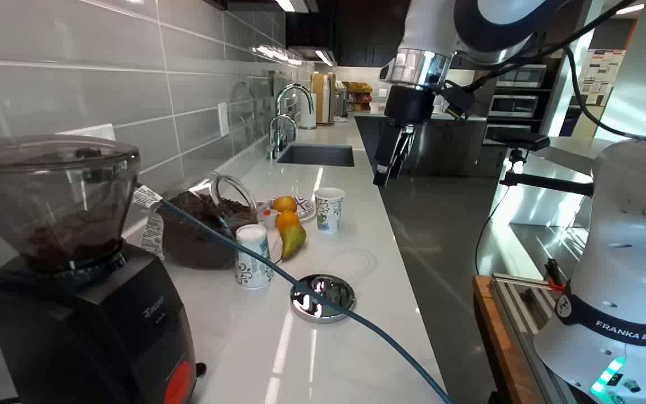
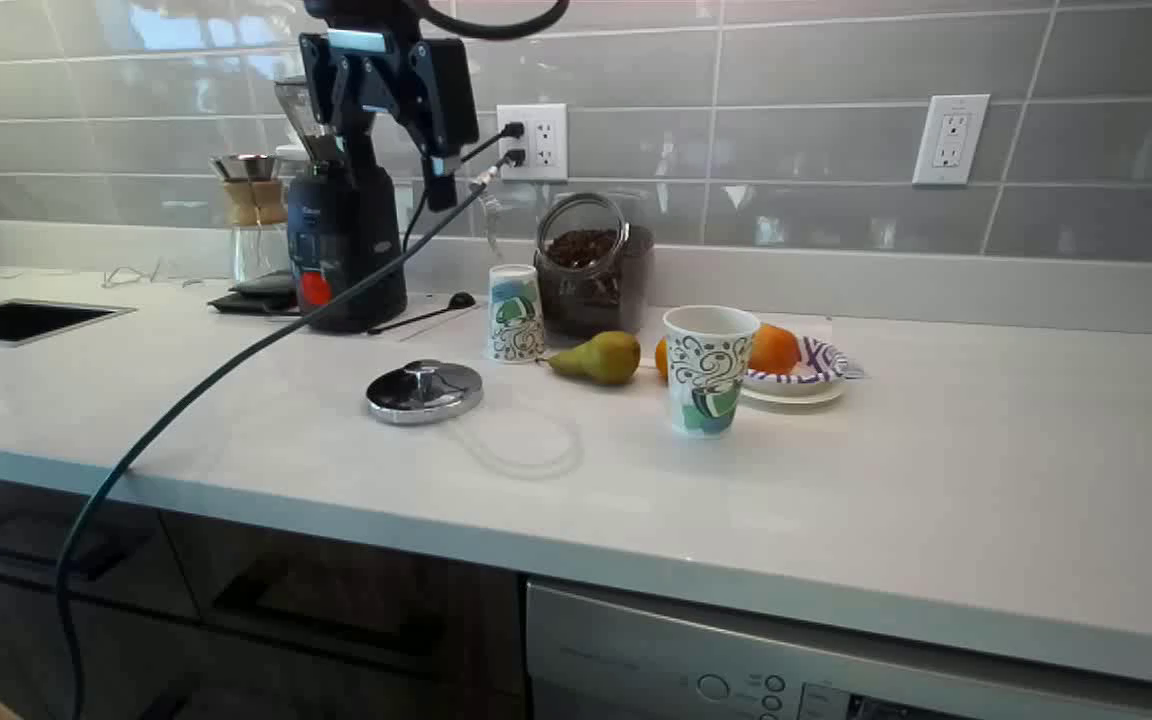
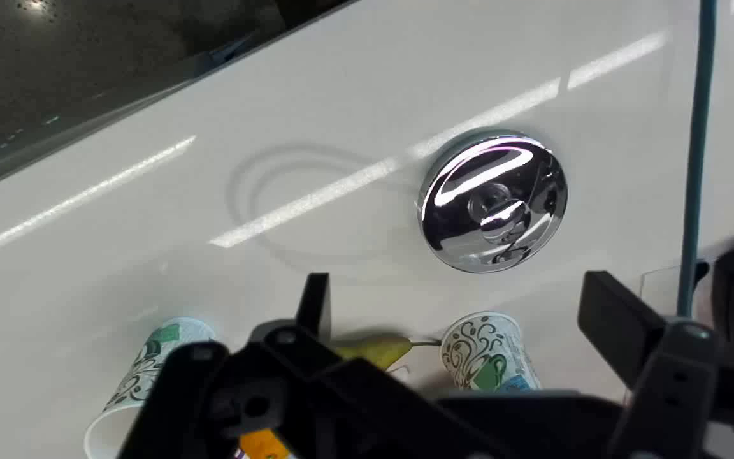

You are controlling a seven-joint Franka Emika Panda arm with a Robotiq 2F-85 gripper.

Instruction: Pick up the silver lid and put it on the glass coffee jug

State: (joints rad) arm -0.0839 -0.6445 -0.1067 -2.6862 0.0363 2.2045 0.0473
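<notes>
The silver lid [image 1: 334,287] lies flat, knob up, on the white counter, in front of the cups and pear. It also shows in an exterior view [image 2: 426,394] and in the wrist view [image 3: 493,203]. The glass coffee jug [image 1: 188,247] holds dark beans and leans tilted near the tiled wall, its round mouth facing out; it also shows in an exterior view [image 2: 584,300]. It is not visible in the wrist view. My gripper [image 3: 460,312] is open and empty, high above the counter and apart from the lid. It also shows in both exterior views [image 1: 388,174] [image 2: 399,165].
An upturned paper cup [image 2: 516,315], a pear [image 2: 598,358], oranges [image 1: 286,212] and an upright paper cup [image 2: 706,372] stand near the jug. A black grinder [image 1: 93,331] stands by the wall. A blue-green cable [image 1: 390,339] hangs across the counter. A sink [image 1: 317,155] lies beyond.
</notes>
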